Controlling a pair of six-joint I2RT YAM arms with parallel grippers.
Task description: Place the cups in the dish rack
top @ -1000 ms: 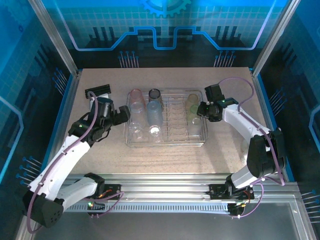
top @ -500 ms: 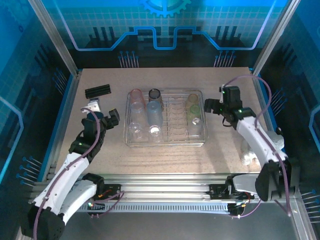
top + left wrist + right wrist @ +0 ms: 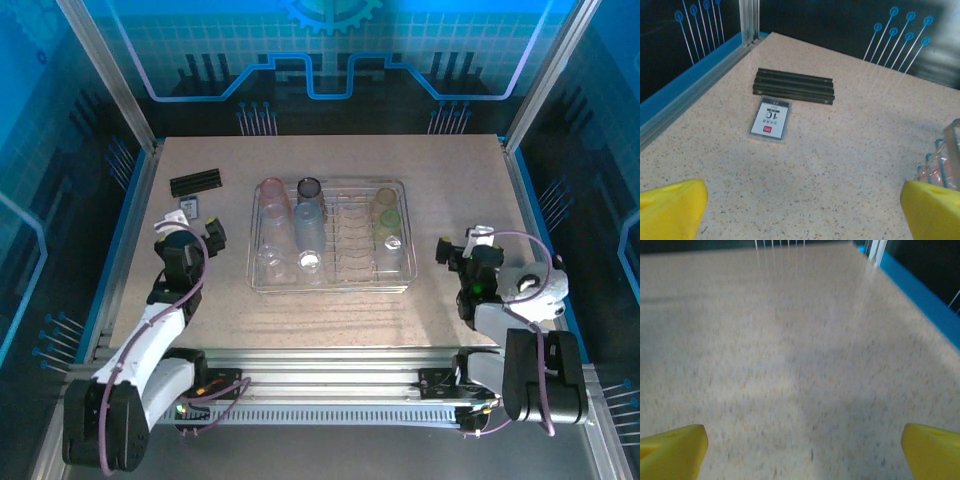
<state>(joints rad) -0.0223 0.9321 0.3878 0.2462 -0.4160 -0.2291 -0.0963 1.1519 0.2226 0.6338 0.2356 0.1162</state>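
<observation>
The dish rack (image 3: 330,288) sits mid-table, a silver wire rectangle. Inside it stand several cups: a pink one (image 3: 272,192), a smoky grey one (image 3: 310,187), clear ones (image 3: 308,228), and an orange one (image 3: 385,198) and a green one (image 3: 388,223) at the right end. My left gripper (image 3: 190,233) hovers low, left of the rack, open and empty (image 3: 802,215). A corner of the rack with a pink cup (image 3: 946,155) shows at the right edge of the left wrist view. My right gripper (image 3: 466,246) is to the right of the rack, open with nothing between its fingers (image 3: 802,455).
A black ridged bar (image 3: 793,86) and a small white card (image 3: 770,119) lie at the back left (image 3: 195,184). The blue side wall (image 3: 920,300) runs along the table's right edge. Bare tabletop lies under both grippers.
The right gripper opened at the rack's right end and drew back towards the near right. The left arm pulled away from the rack's left side towards the left, still open.
</observation>
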